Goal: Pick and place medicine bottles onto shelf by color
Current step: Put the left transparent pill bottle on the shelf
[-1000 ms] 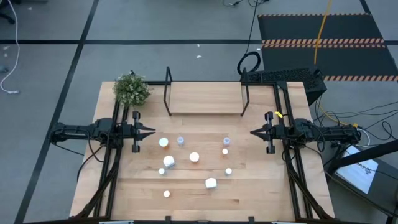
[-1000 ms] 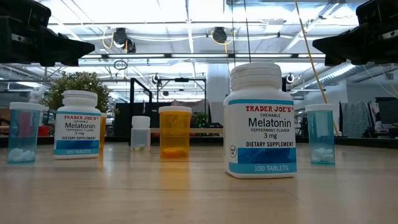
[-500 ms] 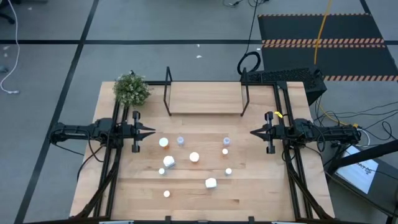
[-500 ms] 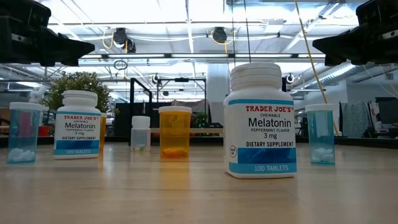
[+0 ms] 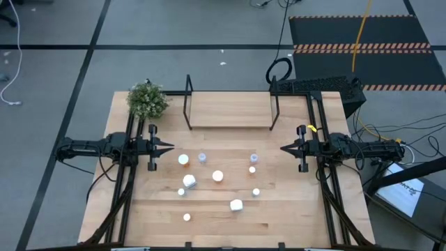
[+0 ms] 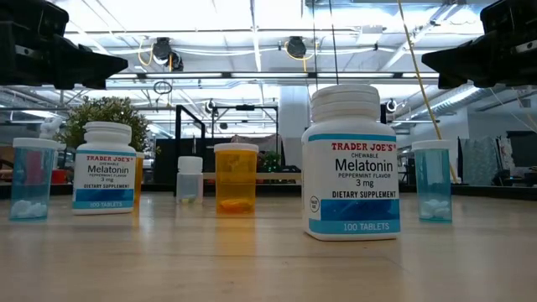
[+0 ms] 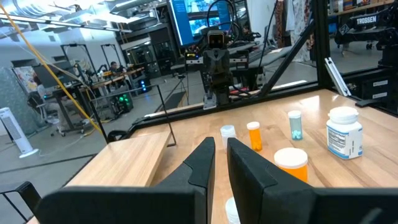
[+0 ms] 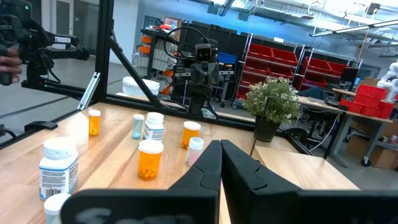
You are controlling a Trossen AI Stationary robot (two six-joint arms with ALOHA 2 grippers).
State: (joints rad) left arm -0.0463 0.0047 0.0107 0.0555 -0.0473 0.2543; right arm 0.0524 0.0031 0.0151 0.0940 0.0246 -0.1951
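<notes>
Two claws, both empty: left claw (image 5: 170, 147) at the bench's (image 5: 293, 216) left side with fingers nearly closed, right claw (image 5: 284, 148) opposite, fully closed. Medicine bottles (image 5: 218, 176) stand scattered on the bench between them, white-capped. Shelf (image 5: 230, 109) sits bare at the far edge, a potted plant (image 5: 148, 100) just beside it.

The little medicine bottles (image 5: 217, 176) stand upright, spread over the middle of the counter. All have white caps. Some are orange (image 6: 236, 178), some pale blue (image 6: 432, 180), and two are white with blue labels (image 6: 351, 163). The wooden shelf (image 5: 230, 109) sits behind them with nothing on it.
</notes>
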